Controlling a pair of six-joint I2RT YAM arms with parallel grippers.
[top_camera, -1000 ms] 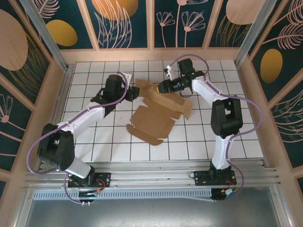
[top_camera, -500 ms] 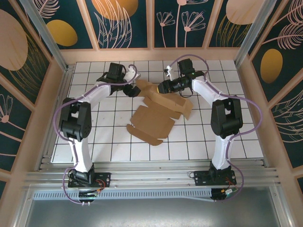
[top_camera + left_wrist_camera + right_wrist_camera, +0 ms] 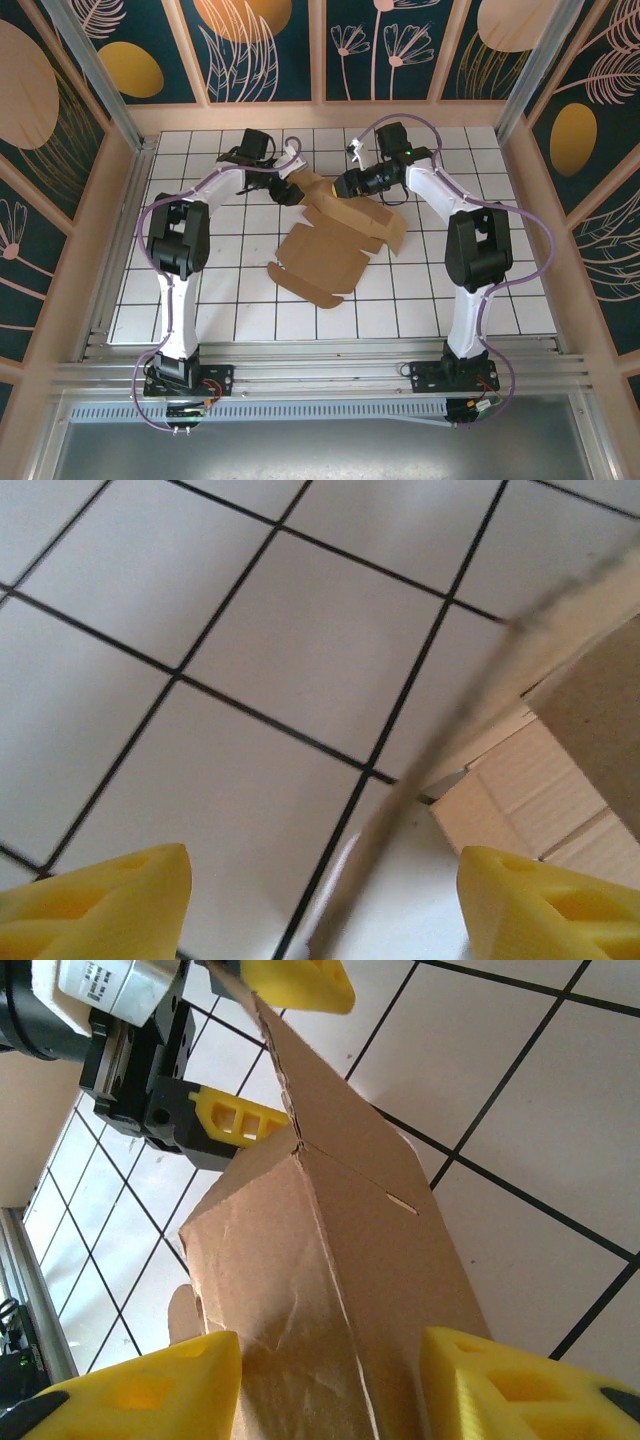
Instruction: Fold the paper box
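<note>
The paper box [image 3: 325,255] is a flat brown die-cut sheet on the tiled table, with its far flaps lifted. My right gripper [image 3: 338,186] comes in from the right at those raised flaps. In the right wrist view a folded cardboard ridge [image 3: 340,1260] fills the gap between its yellow fingers, which are part open. My left gripper [image 3: 290,190] faces it from the left, open, one finger on each side of the flap's thin upright edge [image 3: 275,1050]. In the left wrist view that blurred edge runs between my spread fingers [image 3: 322,865], beside the cardboard [image 3: 590,710].
The white gridded table [image 3: 220,290] is boxed in by low wooden walls [image 3: 320,115] at the back and sides. An aluminium rail [image 3: 320,375] with both arm bases runs along the near edge. Bare tiles lie left, right and in front of the sheet.
My left arm turned its gripper and lowered it by the raised flap. Its jaws spread wider, then narrowed a little. The right gripper and the sheet stayed put.
</note>
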